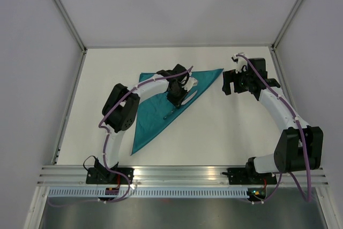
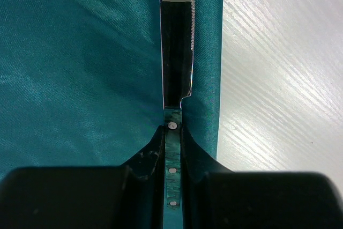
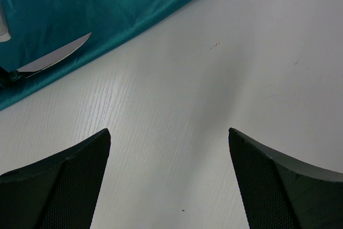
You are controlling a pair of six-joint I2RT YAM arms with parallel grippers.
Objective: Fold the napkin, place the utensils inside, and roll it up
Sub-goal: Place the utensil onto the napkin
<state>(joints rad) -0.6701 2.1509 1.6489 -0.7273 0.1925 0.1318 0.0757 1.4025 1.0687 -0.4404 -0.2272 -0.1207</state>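
The teal napkin [image 1: 153, 119] lies folded into a triangle on the white table; it also shows in the left wrist view [image 2: 80, 68] and the right wrist view [image 3: 107, 4]. My left gripper [image 1: 175, 99] is over the napkin near its long right edge, shut on the green marbled handle [image 2: 172, 151] of a knife [image 2: 177, 52]. The serrated blade points away from the fingers and runs along that edge. The blade also shows in the right wrist view [image 3: 56, 57]. My right gripper [image 1: 230, 83] is open and empty above bare table, right of the napkin's far corner, its fingers [image 3: 64, 175] wide apart.
White walls with metal frame posts [image 1: 64, 12] close in the table at the back and sides. A metal rail [image 1: 177, 175] with both arm bases runs along the near edge. Bare white tabletop [image 1: 225, 132] lies right of the napkin.
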